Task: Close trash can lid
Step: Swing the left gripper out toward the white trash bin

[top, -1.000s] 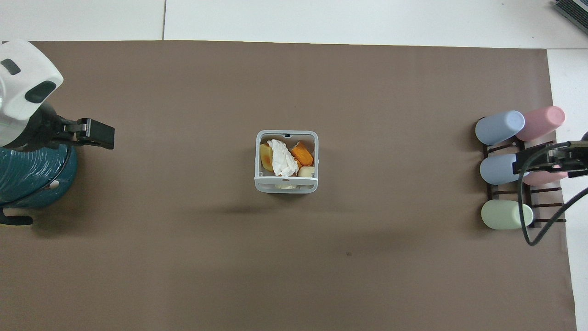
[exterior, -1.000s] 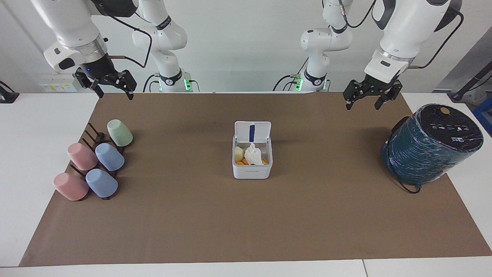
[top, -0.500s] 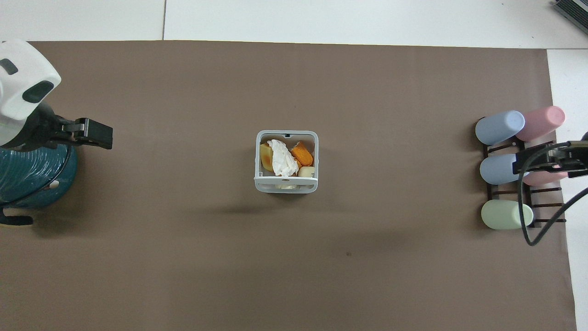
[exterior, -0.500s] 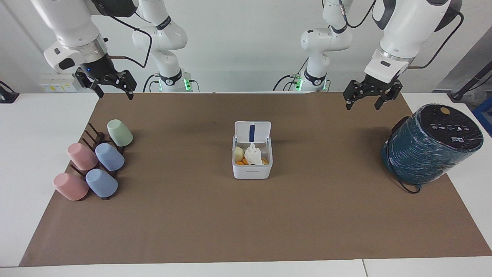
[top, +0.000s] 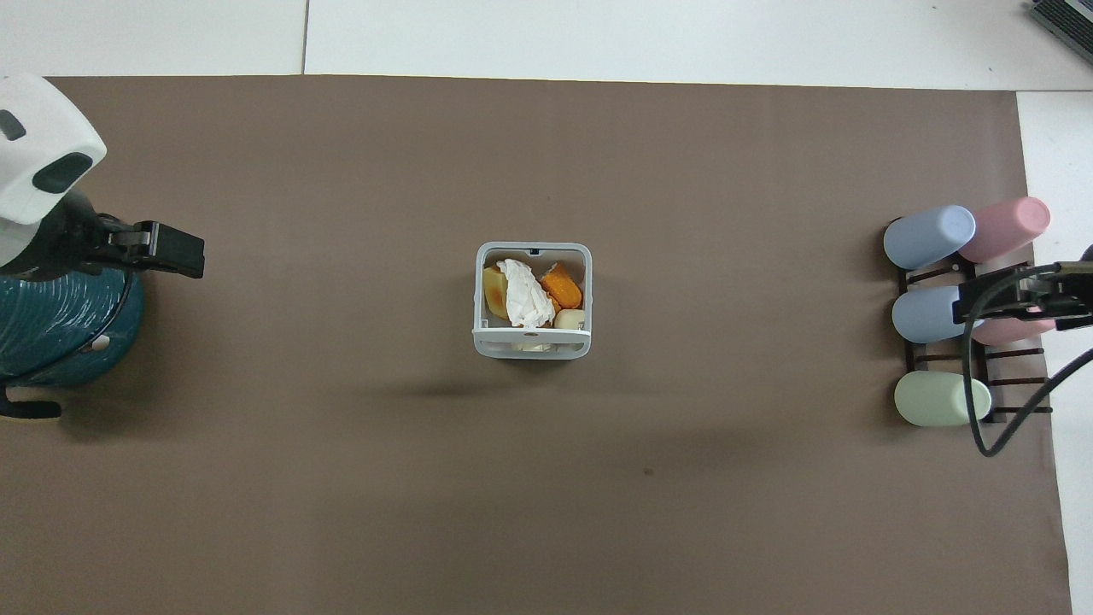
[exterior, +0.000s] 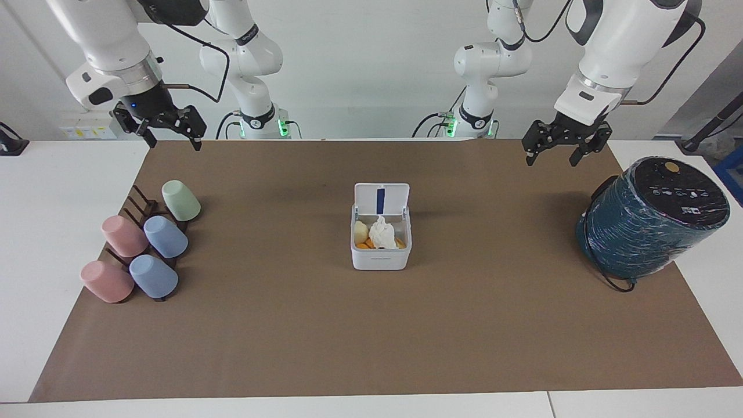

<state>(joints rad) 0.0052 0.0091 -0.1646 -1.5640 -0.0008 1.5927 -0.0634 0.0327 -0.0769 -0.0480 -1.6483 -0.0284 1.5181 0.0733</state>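
Left claw, fingers spread and empty, hangs near the teal cylinder; right claw, likewise spread, waits above the cup rack. The trash can sits mid-bench, its lid upright. From overhead, scraps fill the can: push the lid's top away from the robots, gently

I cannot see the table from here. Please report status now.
Left end effector open, empty, raised near teal cylinder. Right end effector open, raised near cup rack. Trash can mid-table, lid upright, open. Nothing obstructs.
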